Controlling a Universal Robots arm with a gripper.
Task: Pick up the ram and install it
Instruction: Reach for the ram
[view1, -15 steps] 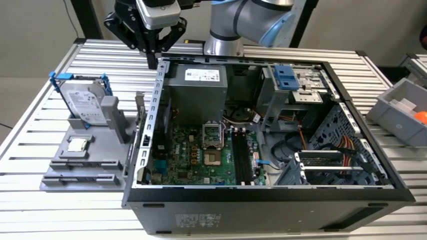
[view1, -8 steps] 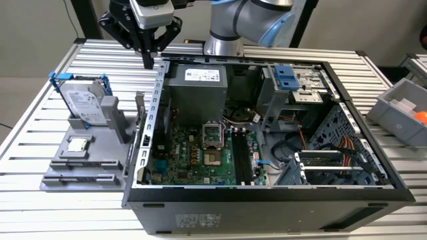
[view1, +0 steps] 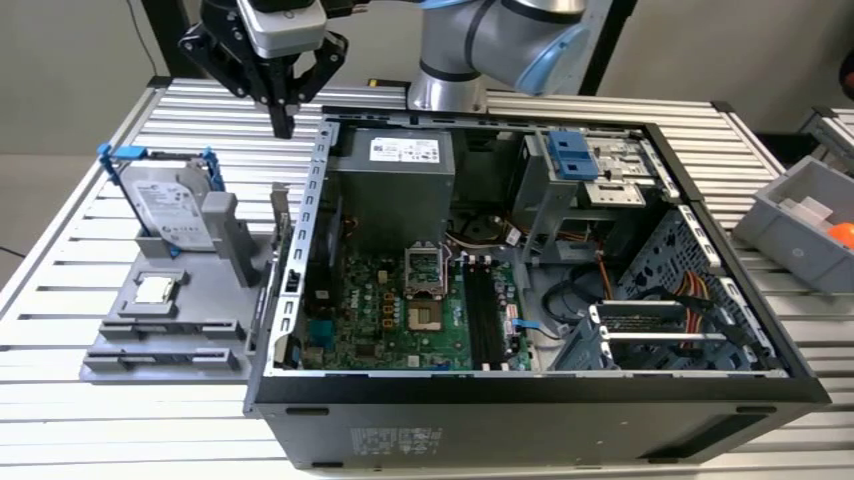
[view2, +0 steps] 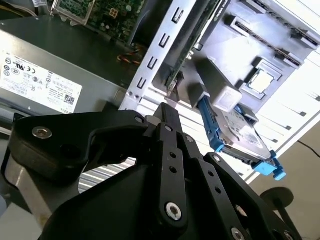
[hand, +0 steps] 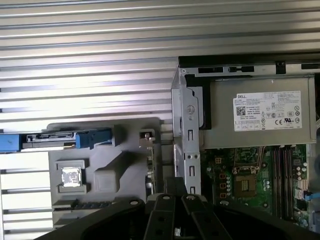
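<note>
The ram (view1: 279, 215) is a thin dark stick standing on edge in one of the long black slots at the grey holder's front. It appears edge-on in the first wrist view (hand: 148, 167) and as a dark strip in the second wrist view (view2: 192, 45). My gripper (view1: 282, 125) hangs well behind the ram, apart from it. Its fingers are shut together with nothing between them in both wrist views (view2: 169, 112) (hand: 172, 182). The black memory slots (view1: 478, 310) (hand: 280, 170) lie on the motherboard inside the case.
The holder also carries a silver hard drive in a blue-edged bracket (view1: 167, 205) (view2: 240, 132) and a small square processor chip (view1: 156, 290) (hand: 70, 176). A power supply (view1: 394, 165) fills the case's back. A grey bin (view1: 801, 225) stands at the exterior view's right.
</note>
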